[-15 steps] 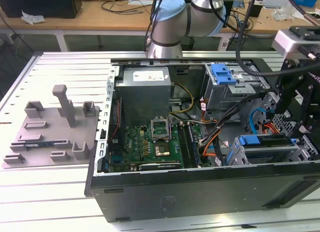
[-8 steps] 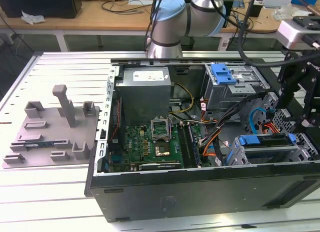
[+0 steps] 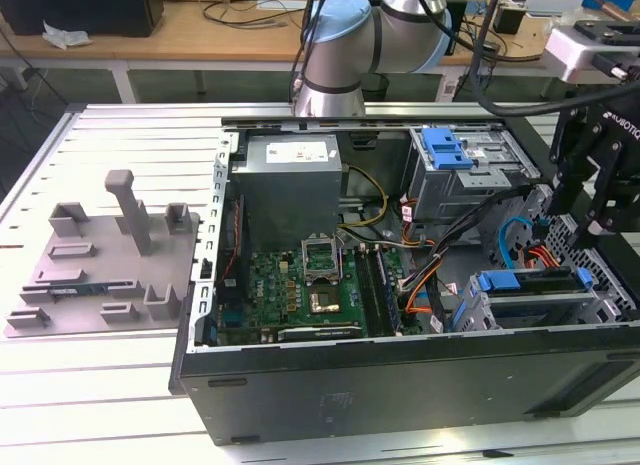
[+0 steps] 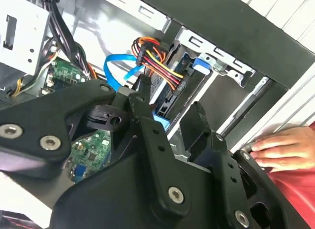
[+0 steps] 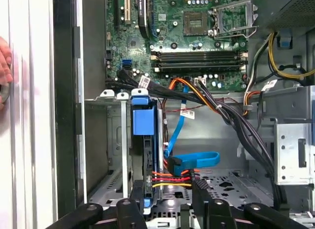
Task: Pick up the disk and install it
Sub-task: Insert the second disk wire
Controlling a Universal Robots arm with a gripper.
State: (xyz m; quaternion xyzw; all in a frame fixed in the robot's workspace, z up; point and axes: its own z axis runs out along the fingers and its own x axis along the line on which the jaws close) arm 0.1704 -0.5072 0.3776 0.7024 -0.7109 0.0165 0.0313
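Disk sits on edge in the drive cage at the case's corner in the exterior view, the gripper just above. In the first wrist view the disk runs lengthwise away from the gripper, whose open fingers straddle its cabled end. In the second wrist view a hand is over the table beyond the case edge.

Bright, even overhead light, soft shadows inside the case. Mild glare on the slatted table. Tool slightly soft up close in the second wrist view.
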